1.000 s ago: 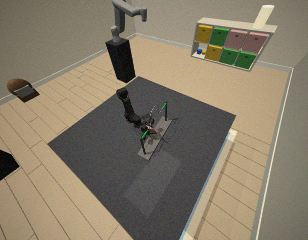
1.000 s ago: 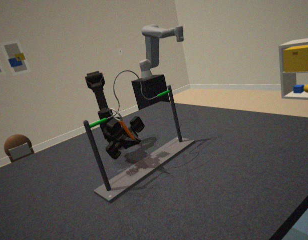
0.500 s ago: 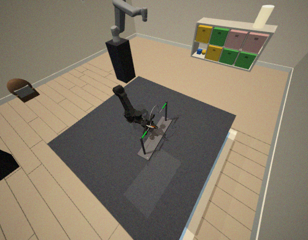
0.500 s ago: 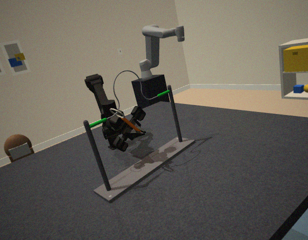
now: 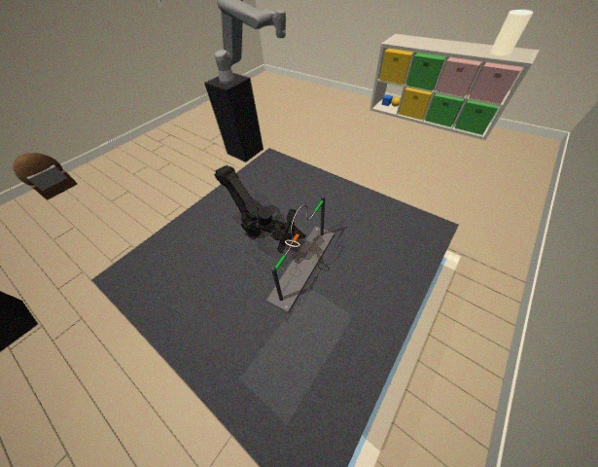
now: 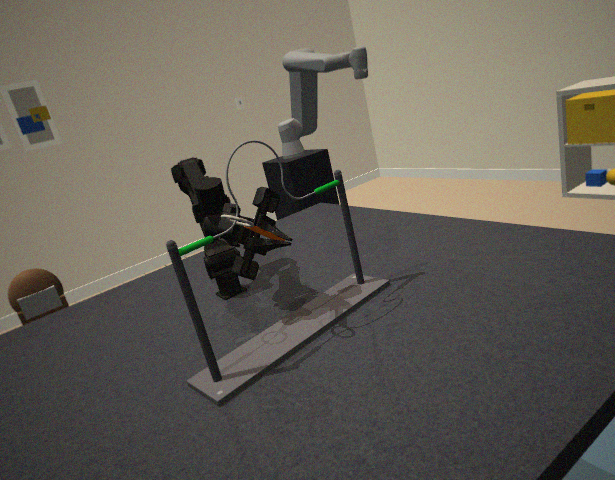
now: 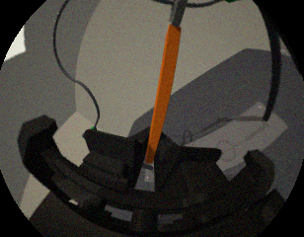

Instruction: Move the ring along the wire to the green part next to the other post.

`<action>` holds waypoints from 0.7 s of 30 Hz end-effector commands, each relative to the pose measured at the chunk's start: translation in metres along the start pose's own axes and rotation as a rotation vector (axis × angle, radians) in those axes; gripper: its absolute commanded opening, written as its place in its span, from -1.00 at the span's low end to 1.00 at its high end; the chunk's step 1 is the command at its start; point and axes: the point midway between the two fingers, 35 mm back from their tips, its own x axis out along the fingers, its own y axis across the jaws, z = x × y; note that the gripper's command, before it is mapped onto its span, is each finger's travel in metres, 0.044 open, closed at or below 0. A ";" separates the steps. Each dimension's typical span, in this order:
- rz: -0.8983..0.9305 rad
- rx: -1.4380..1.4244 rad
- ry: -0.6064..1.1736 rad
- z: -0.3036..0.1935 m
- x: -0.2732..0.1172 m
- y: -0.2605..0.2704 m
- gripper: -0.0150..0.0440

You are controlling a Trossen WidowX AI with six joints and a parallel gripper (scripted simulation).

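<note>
Carpet, dark grey and square, [image 5: 188, 302] [image 6: 400, 361] lies under everything in play. On it stands the black jointed robot arm [image 5: 241, 198] [image 6: 206, 193], reaching toward a long pale grey base plate [image 5: 299, 281] [image 6: 235, 374] with a dark upright post at each end. Between the post tops runs the thin grey wire [image 5: 299, 206] [image 6: 253, 141] [image 7: 55, 44], arched in the middle, with a green sleeve at the near post [image 5: 279, 262] [image 6: 196, 244] and another at the far post [image 5: 319, 205] [image 6: 326, 187]. The black gripper [image 5: 298, 237] [image 6: 281, 239] [image 7: 152, 129] is clamped on the flat orange handle [image 5: 296, 237] [image 6: 266, 233] [image 7: 165, 89]. Smallest, the pale round ring [image 5: 292, 243] [image 6: 237, 220] sits around the grey stretch, just beyond the near sleeve.

In the exterior view the handle's long axis slopes from ring down to fingertips, toward the far post, while the wire ahead climbs steeply. The coming move probably turns on that mismatch: lift and turn the ring square to the rising wire, keeping the wire centred; whether it clears now, I cannot tell.
</note>
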 end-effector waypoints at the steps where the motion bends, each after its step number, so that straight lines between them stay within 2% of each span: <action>1: 0.029 0.064 0.046 0.002 -0.008 0.015 -1.00; 13: 0.146 0.299 0.237 0.011 -0.036 0.053 -1.00; 21: 0.220 0.454 0.253 0.022 -0.042 0.077 -1.00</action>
